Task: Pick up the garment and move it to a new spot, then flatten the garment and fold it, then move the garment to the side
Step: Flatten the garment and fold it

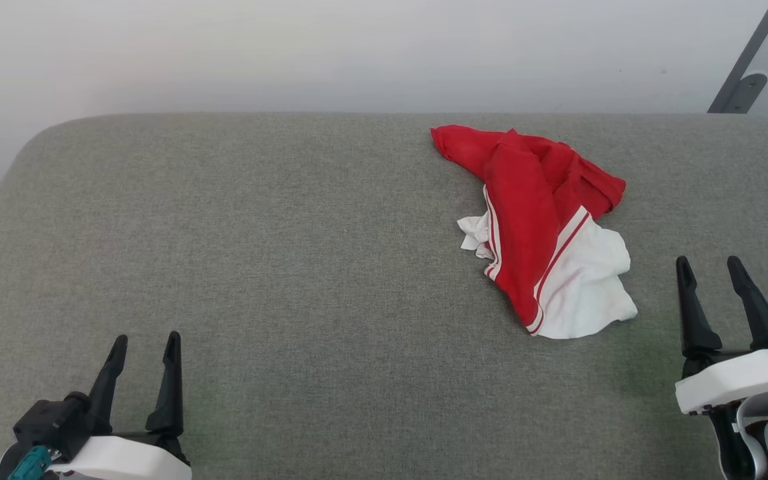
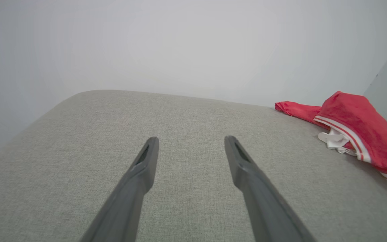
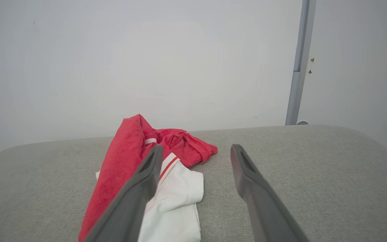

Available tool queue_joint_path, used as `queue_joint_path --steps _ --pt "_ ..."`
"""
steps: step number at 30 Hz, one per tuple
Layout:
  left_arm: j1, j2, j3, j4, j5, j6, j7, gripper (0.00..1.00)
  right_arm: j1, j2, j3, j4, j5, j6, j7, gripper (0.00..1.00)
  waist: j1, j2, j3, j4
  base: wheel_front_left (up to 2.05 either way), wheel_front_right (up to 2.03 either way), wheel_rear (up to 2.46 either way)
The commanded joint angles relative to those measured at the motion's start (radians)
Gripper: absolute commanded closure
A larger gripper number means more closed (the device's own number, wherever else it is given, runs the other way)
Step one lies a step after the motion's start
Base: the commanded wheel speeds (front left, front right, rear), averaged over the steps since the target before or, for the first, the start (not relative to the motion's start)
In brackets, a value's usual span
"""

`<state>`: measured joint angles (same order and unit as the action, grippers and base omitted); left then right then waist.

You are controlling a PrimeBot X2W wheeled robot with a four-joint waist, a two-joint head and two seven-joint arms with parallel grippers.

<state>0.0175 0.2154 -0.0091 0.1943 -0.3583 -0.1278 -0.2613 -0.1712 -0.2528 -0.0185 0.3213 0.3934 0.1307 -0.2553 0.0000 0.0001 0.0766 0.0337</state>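
Grippers: left gripper at lower left of the head view, right gripper at lower right; both have fingers spread wide and hold nothing.
Surface: grey padded top, bare cloth between the right fingers and the heap.
Garment: crumpled right of centre, white sleeve end nearest the right gripper, well apart from the left.
Handling: likely soft, light and limp, so it will sag when lifted; a raised red fold looks the best hold.
Behind: white wall and grey post at upper right, close to the far edge.
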Motion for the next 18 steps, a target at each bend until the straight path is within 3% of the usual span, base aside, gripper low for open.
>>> queue_joint_path --steps 1,10,18 --pt "0.008 0.0 -0.001 -0.005 -0.002 -0.004 -0.005 0.0 0.013 0.005 -0.002 -0.005 -0.003 0.0 -0.002 0.0 0.0 -0.0001 0.001 0.0 0.0 0.0 0.0" --pt "0.007 0.0 -0.005 -0.019 -0.005 -0.004 -0.005 0.0 0.006 0.0 0.003 0.011 -0.003 0.0 0.039 0.0 0.0 -0.0001 0.008 0.005 0.0 0.0 0.0" --pt "-0.03 -0.041 -0.022 -0.022 -0.001 -0.004 -0.005 0.0 -0.107 -0.125 0.129 0.091 -0.017 0.0 0.37 0.0 0.0 -0.0001 0.073 0.028 0.0 0.0 0.0"
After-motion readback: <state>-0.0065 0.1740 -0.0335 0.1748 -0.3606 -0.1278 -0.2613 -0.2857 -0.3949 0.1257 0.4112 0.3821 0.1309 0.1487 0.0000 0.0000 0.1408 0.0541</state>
